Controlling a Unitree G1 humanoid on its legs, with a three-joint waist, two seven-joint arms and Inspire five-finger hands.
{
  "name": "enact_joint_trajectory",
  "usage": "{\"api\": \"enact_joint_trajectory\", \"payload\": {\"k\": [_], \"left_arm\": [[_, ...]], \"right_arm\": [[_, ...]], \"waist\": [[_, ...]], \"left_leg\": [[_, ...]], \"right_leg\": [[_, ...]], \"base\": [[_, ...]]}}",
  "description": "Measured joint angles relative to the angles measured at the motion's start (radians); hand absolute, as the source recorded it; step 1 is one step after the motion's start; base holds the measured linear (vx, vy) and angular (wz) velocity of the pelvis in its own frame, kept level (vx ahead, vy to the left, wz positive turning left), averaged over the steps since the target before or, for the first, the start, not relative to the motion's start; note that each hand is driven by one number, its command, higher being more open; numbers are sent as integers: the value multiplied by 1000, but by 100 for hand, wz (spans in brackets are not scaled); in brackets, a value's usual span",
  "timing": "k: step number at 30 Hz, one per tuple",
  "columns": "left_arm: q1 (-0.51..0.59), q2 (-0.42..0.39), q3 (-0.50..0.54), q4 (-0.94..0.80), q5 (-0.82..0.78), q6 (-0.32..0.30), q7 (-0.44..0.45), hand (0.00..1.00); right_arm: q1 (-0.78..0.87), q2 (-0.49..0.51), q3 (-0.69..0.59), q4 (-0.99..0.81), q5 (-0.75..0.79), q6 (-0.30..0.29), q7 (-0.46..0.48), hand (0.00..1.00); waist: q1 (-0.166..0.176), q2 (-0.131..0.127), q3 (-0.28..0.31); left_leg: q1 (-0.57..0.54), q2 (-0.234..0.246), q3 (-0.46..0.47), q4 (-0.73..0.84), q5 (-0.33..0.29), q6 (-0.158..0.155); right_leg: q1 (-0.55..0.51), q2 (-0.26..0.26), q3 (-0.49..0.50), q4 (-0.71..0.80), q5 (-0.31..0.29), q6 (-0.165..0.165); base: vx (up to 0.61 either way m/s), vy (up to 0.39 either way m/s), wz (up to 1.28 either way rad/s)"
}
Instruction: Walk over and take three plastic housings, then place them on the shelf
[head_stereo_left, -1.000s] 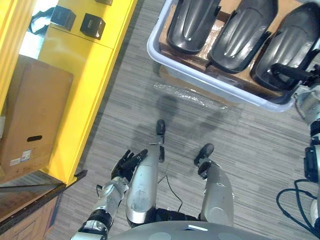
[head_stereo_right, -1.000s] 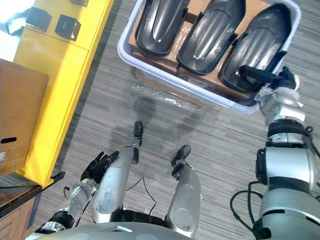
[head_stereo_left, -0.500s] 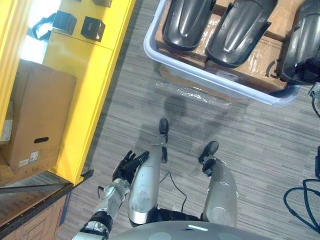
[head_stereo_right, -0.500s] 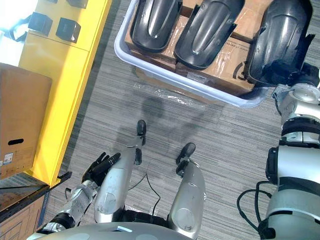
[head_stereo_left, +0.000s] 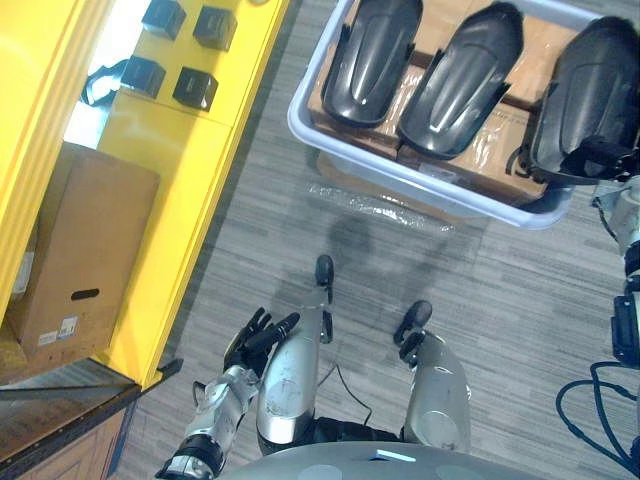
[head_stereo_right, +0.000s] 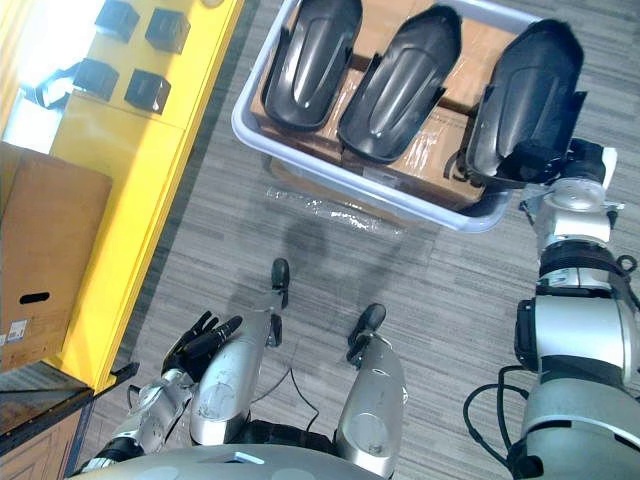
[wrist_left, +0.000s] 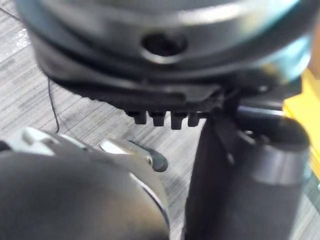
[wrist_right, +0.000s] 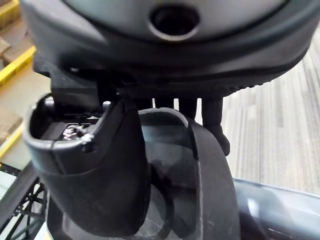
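Three black plastic housings are side by side: the left one and the middle one lie on cardboard in a pale tray (head_stereo_left: 400, 172), and the right one (head_stereo_left: 590, 90) is held raised above it. My right hand (head_stereo_right: 560, 165) grips the near end of the right housing at the tray's near right corner. In the right wrist view its thumb (wrist_right: 95, 170) and fingers (wrist_right: 212, 120) curl round the housing's rim (wrist_right: 210, 165). That housing stands turned more upright than the other two. My left hand (head_stereo_left: 255, 335) hangs low at my left side with its fingers straight and holds nothing.
A yellow shelf unit (head_stereo_left: 190, 180) runs along the left, with small black boxes (head_stereo_left: 195, 88) on a lower shelf. A cardboard box (head_stereo_left: 85, 250) sits inside it and a wooden counter corner (head_stereo_left: 50, 410) lies at the lower left. Clear plastic wrap (head_stereo_left: 385, 205) lies on the floor before the tray.
My right hand's fingers have curled round the right housing's near end, and that housing has turned and risen off the cardboard. The left hand stays as it was. The camera has shifted slightly.
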Motion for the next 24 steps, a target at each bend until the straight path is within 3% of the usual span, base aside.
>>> {"api": "enact_joint_trajectory", "payload": {"k": [7,11,13,18,24], "left_arm": [[102,20,39,-380,-3,0,12,100],[81,41,91,-641,-8,9,37,100],[41,43,94,-703,-5,29,66,100],[-37,27,79,-810,-53,116,67,100],[-140,-2,-65,-824,-219,211,51,100]], "right_arm": [[232,92,-158,-379,-173,-56,-118,0],[387,236,-245,-616,-286,-105,-174,0],[432,278,-254,-700,-331,-106,-180,0],[483,330,-229,-832,-439,-164,-167,0],[493,367,-103,-893,-508,-311,-151,0]], "waist": [[-34,-69,-5],[-67,-137,-98],[-85,-158,-132],[-102,-158,-217],[-123,-115,-292]], "left_leg": [[227,6,43,-149,32,-13],[281,5,73,-193,33,-18],[303,-3,82,-193,32,-18],[350,-15,112,-193,28,-18],[367,-12,125,-195,26,-20]], "right_leg": [[189,30,3,-112,20,17],[259,46,0,-205,41,31],[298,48,-4,-249,58,43],[365,47,-5,-311,83,54],[380,53,-8,-329,96,58]], "base": [[115,-40,-11],[123,-33,-10],[160,-8,-8],[93,-9,-9],[-32,0,-6]]}}
